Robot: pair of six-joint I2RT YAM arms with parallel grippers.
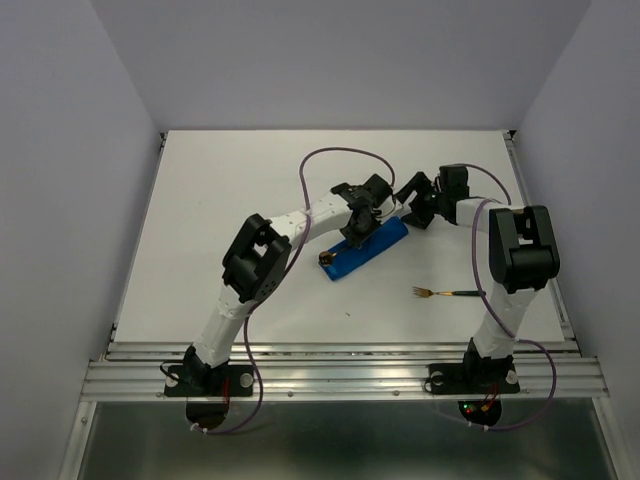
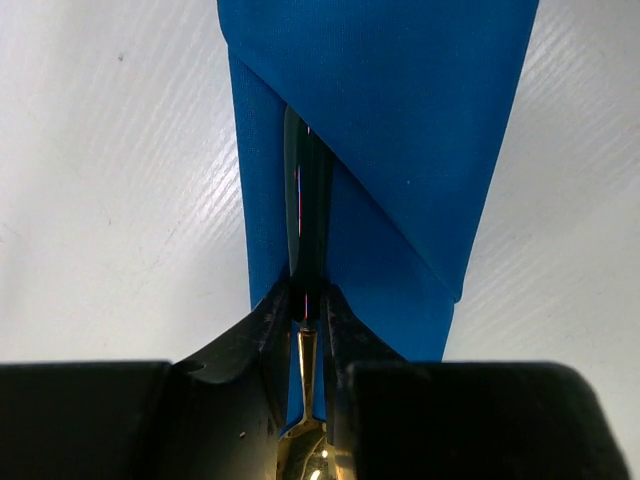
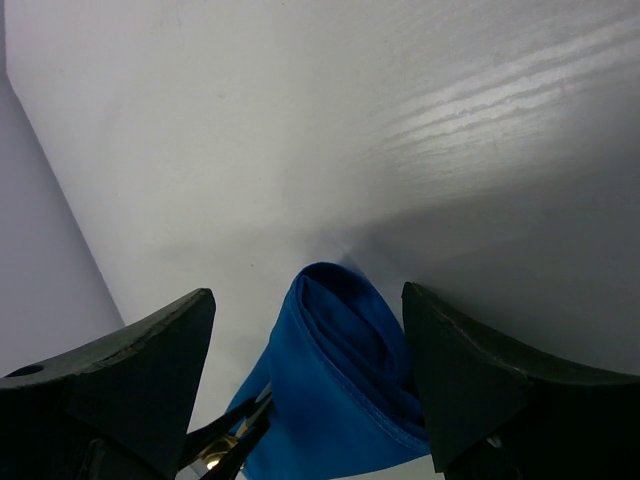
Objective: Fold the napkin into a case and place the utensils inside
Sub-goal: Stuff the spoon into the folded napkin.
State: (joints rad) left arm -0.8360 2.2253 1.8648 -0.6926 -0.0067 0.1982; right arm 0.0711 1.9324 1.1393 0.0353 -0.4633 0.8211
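While the case (image 1: 378,243) lies folded as a narrow blue strip slanted across the middle of the bench (image 1: 220,220), the spoon (image 2: 305,200) is partway in, with its dark green handle tucked under the diagonal flap and its gold head out at the near end. Left pincer (image 2: 308,305) is pressed together on the spoon's neck, right where green meets gold, its fingers over the case's near end. Right pincer (image 3: 306,300) is spread wide, one finger either side of the case's other, rolled end. The cloth sits between those fingers, and I cannot tell if either finger touches it. My guess is that it is there to steady that end. Fork (image 1: 445,293) lies alone on the bench, well apart from the case on the right arm's side, gold tines pointing left in the top view. Step in hand: the folding looks done, this is insertion of the first utensil, and the fork is not yet placed. Next move calls for pushing the spoon on along the fold, in line with the case so the flap does not ruck up and the case does not slide, then letting go without dragging the spoon out. After that the fork needs picking up flat off the bench. Its handle is thin, so a low, exact pinch, then the same entry under the flap beside the spoon.
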